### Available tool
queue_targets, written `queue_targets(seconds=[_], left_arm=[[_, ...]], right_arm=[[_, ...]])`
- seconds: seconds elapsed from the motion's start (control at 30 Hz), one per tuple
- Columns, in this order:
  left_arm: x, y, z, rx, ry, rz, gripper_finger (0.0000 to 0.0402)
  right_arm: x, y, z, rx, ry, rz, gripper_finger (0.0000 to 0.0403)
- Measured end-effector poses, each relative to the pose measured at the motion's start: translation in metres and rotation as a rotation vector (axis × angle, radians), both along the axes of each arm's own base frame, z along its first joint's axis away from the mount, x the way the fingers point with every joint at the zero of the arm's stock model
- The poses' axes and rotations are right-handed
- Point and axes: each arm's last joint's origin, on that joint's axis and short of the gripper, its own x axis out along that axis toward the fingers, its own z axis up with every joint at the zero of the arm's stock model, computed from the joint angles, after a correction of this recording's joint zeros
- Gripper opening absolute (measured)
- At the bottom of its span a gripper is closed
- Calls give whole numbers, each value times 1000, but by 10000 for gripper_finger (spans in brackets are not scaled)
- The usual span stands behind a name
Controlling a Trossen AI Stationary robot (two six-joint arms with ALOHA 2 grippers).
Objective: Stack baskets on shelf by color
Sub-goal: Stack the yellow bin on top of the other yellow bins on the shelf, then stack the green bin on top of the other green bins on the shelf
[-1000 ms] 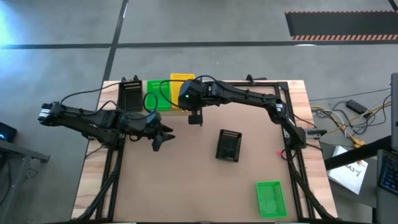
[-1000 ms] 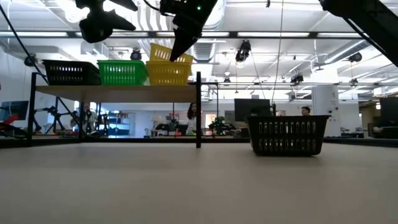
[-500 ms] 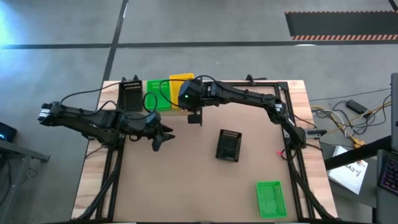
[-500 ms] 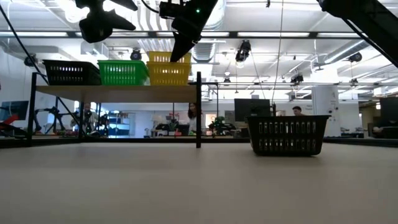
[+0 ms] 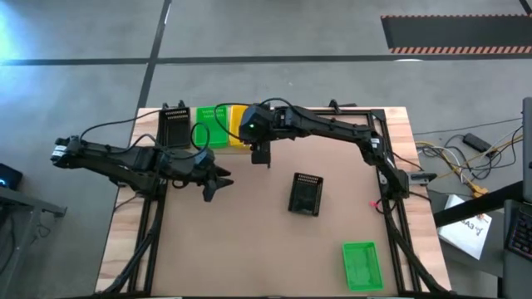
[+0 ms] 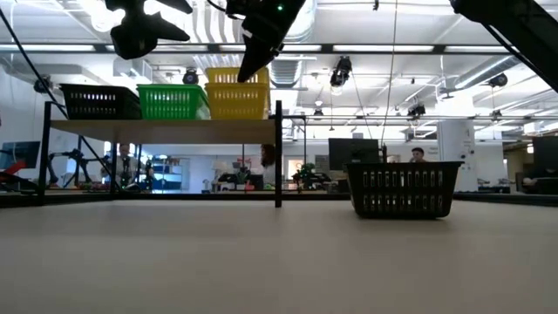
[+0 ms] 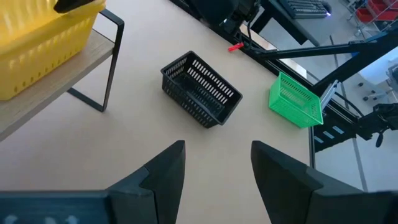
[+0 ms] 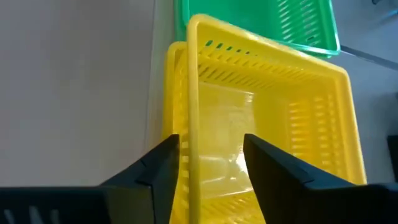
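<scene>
On the shelf [image 6: 157,127] stand a black basket [image 6: 100,101], a green basket [image 6: 172,101] and two stacked yellow baskets [image 6: 235,94], the upper one resting level in the lower. My right gripper [image 8: 211,165] is open at the stack's near end, its fingers on either side of the upper yellow basket's end wall [image 8: 189,118]. Another black basket [image 5: 306,193] and a green basket [image 5: 361,265] sit on the table. My left gripper [image 7: 214,152] hangs open above the table's left middle [image 5: 212,187], with nothing between its fingers. My right gripper comes at the upper yellow basket slanting down from the table's right, one finger [image 8: 267,168] inside the basket and one finger [image 8: 163,171] outside its end wall. The jaws stand apart. I cannot tell whether the outer finger touches the wall.
A black metal frame [image 5: 391,166] runs along the table's sides, and the shelf's black leg [image 7: 109,74] stands on the tabletop. A small red thing [image 5: 374,203] lies by the right rail. Bare tabletop [image 5: 241,241] lies between the loose baskets and the near edge.
The upper yellow basket, tilted a second ago with one end raised above the stack, has come down and now lies level in the yellow basket beneath it. My right gripper has stayed beside it.
</scene>
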Motion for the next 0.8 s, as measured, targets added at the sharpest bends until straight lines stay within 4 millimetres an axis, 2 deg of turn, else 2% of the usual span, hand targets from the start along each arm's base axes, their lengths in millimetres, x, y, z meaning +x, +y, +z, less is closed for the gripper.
queue_targets(seconds=[0.37,0.53,0.8], left_arm=[[0,0,0,0,0,-1,168],[0,0,0,0,0,-1,168],[0,0,0,0,1,0,168]], right_arm=[[-3,-1,17,-8,-87,-6,191],[-8,-2,28,45,-149,-20,198],[-12,2,32,150,-164,-47,191]])
